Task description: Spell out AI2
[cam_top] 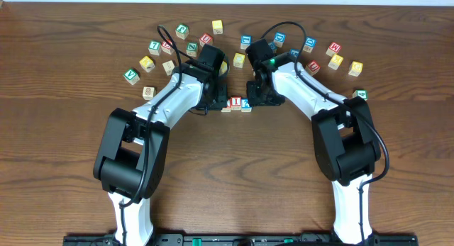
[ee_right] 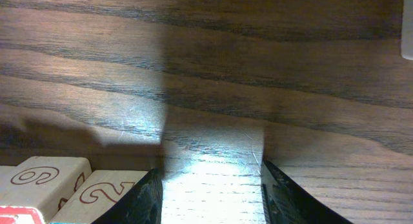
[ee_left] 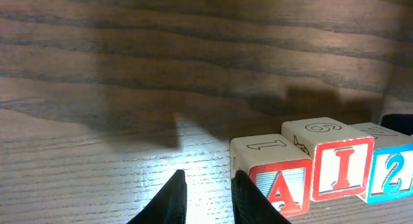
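A (ee_left: pixel 281 186), I (ee_left: pixel 342 167), 2 (ee_left: pixel 391 173) touch in a row; left hand (ee_left: pixel 208 177) part open, empty beside A; right hand (ee_right: pixel 211 173) parted over table (ee_right: pixel 206 69)

A robotics lab bench: a left arm (cam_top: pixel 167 101) and right arm (cam_top: pixel 306 93) mounted on a black rail (cam_top: pixel 234 239) at the edge of a wood-grain worktop (cam_top: pixel 64 40), lettered cubes (cam_top: pixel 335 48) scattered on it

Overhead: top-down, far. Wrist views: low, close to table (ee_left: pixel 129 88); both share cube row (ee_left: pixel 342 167).
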Robot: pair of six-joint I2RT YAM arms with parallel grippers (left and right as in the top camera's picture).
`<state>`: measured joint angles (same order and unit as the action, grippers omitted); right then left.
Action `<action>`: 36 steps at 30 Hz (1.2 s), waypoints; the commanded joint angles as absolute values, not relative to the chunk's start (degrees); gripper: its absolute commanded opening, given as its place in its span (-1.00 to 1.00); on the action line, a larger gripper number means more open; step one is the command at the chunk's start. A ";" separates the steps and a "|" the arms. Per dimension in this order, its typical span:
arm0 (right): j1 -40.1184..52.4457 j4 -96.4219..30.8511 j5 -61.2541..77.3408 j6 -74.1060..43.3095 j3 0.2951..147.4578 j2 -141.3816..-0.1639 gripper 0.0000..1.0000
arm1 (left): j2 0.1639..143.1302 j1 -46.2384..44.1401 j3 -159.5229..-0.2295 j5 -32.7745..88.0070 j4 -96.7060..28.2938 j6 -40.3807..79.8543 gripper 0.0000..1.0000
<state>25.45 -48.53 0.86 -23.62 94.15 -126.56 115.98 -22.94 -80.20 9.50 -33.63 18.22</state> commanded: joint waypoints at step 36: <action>24.84 -53.15 0.54 -19.73 97.32 -123.66 0.07 | 116.60 -23.16 -79.94 9.87 -34.96 16.36 -0.53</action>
